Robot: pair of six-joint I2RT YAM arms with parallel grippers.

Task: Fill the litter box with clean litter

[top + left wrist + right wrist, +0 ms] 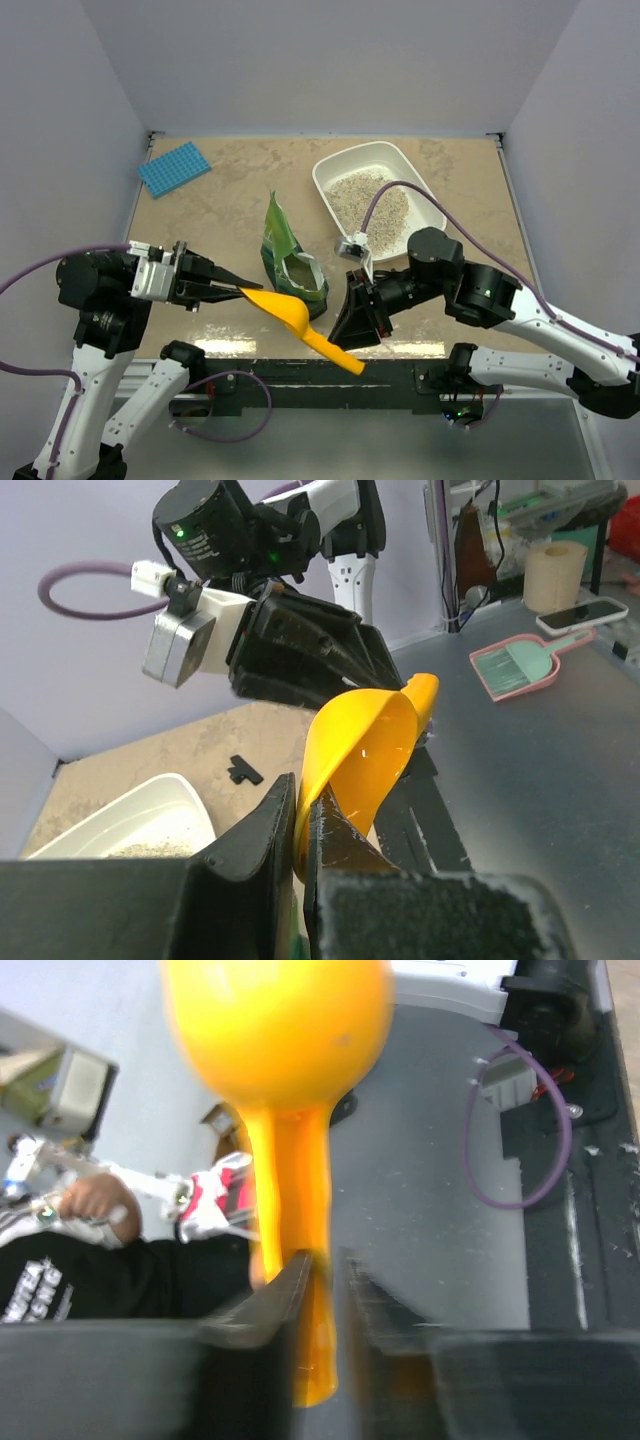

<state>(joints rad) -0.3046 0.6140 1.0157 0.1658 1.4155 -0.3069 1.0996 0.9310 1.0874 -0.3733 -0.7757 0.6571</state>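
From above, one left gripper (238,289) pinches the one scoop (290,312) by its bowl rim, one right gripper (350,335) at its handle, one litter box (350,153) holding clean litter (372,200) beyond the right fingertips; left wrist: two fingers (250,850) clamped on the rim; right wrist: two blurred fingers (260,1305) narrowly flank the handle, gripping or not unclear

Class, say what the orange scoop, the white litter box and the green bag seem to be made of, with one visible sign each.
Scoop: moulded plastic, glossy; light glints on its bowl. Litter box: probably rigid plastic, smooth white, rounded rim. Bag: likely plastic or foil film; shiny, creased, pale inside.
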